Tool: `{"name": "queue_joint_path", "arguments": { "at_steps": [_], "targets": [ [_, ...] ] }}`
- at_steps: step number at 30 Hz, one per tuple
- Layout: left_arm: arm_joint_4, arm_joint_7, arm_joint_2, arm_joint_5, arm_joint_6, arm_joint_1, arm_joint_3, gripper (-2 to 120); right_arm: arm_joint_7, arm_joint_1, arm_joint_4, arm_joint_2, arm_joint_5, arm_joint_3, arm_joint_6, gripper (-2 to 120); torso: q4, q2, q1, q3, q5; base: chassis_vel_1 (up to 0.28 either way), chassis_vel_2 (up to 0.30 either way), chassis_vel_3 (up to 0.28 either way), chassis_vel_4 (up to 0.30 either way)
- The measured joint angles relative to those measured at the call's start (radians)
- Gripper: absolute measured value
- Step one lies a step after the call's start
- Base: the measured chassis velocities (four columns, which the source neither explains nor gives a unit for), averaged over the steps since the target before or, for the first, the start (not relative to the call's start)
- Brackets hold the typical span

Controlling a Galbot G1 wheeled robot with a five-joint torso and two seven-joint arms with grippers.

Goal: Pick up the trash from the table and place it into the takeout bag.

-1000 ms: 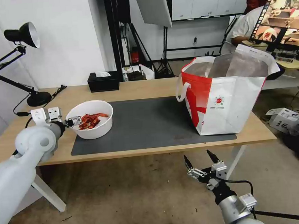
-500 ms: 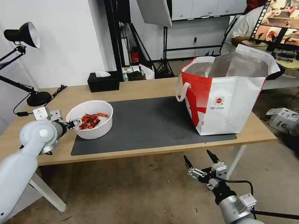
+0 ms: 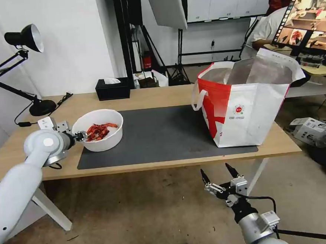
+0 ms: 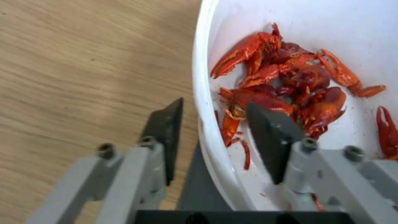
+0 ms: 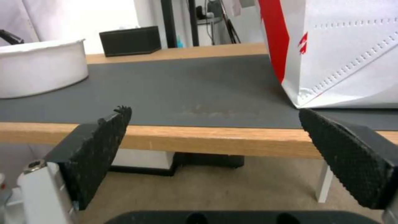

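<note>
My left claw: fingers apart, straddling the bowl's near rim, one outside, one inside by the shells; nothing clamped.
Bowl: on the mat's left end, on the table.
Bag: upright at the mat's right end, mouth open.
My right claw: wide open, holding nothing, in front of the table's front edge.

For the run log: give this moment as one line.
left hand open, straddling white bowl rim | right hand open, in front of table | takeout bag upright
</note>
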Motion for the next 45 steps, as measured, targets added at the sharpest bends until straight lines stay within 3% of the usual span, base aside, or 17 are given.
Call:
{"name": "queue_joint_path", "arguments": {
  "at_steps": [6, 9, 11, 15, 17, 18, 21, 22, 24, 25, 28, 40, 45],
  "targets": [
    [-0.002, 0.000, 0.004, 0.014, -0.011, 0.009, 0.001, 21, 0.000, 0.000, 0.000, 0.000, 0.000, 0.000, 0.000, 100, 0.0000, 0.000, 0.000, 0.000, 0.0001, 0.000, 0.000, 0.000, 0.000],
    [-0.012, 0.012, 0.005, 0.028, -0.022, 0.017, -0.003, 3, 0.000, 0.000, 0.000, 0.000, 0.000, 0.000, 0.000, 100, 0.0000, 0.000, 0.000, 0.000, -0.0001, 0.000, 0.000, 0.000, 0.000],
    [-0.017, 0.021, 0.006, 0.036, -0.027, 0.019, -0.006, 0, 0.000, 0.000, 0.000, 0.000, 0.000, 0.000, 0.000, 100, -0.0001, 0.000, 0.000, 0.000, -0.0001, 0.000, 0.000, 0.000, 0.000],
    [-0.038, 0.039, 0.008, 0.057, -0.048, 0.022, -0.011, 0, 0.000, 0.000, 0.000, 0.000, 0.000, 0.000, 0.000, 100, 0.0000, 0.000, 0.000, 0.000, -0.0001, 0.000, 0.000, 0.000, 0.000],
    [-0.053, 0.090, 0.006, 0.123, -0.115, 0.025, -0.009, 0, 0.000, 0.000, 0.000, 0.000, 0.000, 0.000, 0.000, 100, 0.0000, 0.000, 0.000, 0.000, 0.0000, 0.000, 0.000, 0.000, 0.000],
    [-0.053, 0.090, 0.006, 0.123, -0.115, 0.025, -0.009, 0, 0.000, 0.000, 0.000, 0.000, 0.000, 0.000, 0.000, 100, 0.0000, 0.000, 0.000, 0.000, 0.0000, 0.000, 0.000, 0.000, 0.000],
    [-0.067, 0.196, 0.002, 0.253, -0.230, 0.032, 0.001, 0, 0.000, 0.000, 0.000, 0.000, 0.000, 0.000, 0.000, 100, 0.0000, 0.000, 0.000, 0.000, -0.0001, 0.000, 0.000, 0.000, 0.000],
    [-0.067, 0.196, 0.002, 0.253, -0.230, 0.032, 0.001, 0, 0.000, 0.000, 0.000, 0.000, 0.000, 0.000, 0.000, 100, 0.0000, 0.000, 0.000, 0.000, -0.0001, 0.000, 0.000, 0.000, 0.000],
    [-0.079, 0.254, -0.009, 0.323, -0.303, 0.027, 0.012, 0, 0.000, 0.000, 0.000, 0.000, 0.000, 0.000, 0.000, 100, 0.0000, 0.000, 0.000, 0.000, -0.0001, 0.000, 0.000, 0.000, 0.000],
    [-0.079, 0.254, -0.009, 0.323, -0.303, 0.027, 0.012, 0, 0.000, 0.000, 0.000, 0.000, 0.000, 0.000, 0.000, 100, 0.0000, 0.000, 0.000, 0.000, -0.0001, 0.000, 0.000, 0.000, 0.000],
    [-0.094, 0.340, -0.012, 0.419, -0.357, 0.020, 0.024, 0, 0.000, 0.000, 0.000, 0.000, 0.000, 0.000, 0.000, 100, 0.0000, 0.000, 0.000, 0.000, 0.0000, 0.000, 0.000, 0.000, 0.000],
    [-0.142, 0.351, -0.018, 0.428, -0.360, -0.026, 0.048, 0, 0.000, 0.000, 0.000, 0.000, 0.000, 0.000, 0.000, 100, 0.0001, 0.000, 0.000, 0.000, 0.0000, 0.000, 0.000, 0.000, 0.000],
    [-0.143, 0.323, -0.040, 0.379, -0.333, -0.133, 0.109, 0, 0.000, 0.000, 0.000, 0.000, 0.000, 0.000, 0.000, 100, 0.0000, 0.000, 0.000, 0.000, 0.0000, 0.000, 0.000, 0.000, 0.000]
  ]
}}
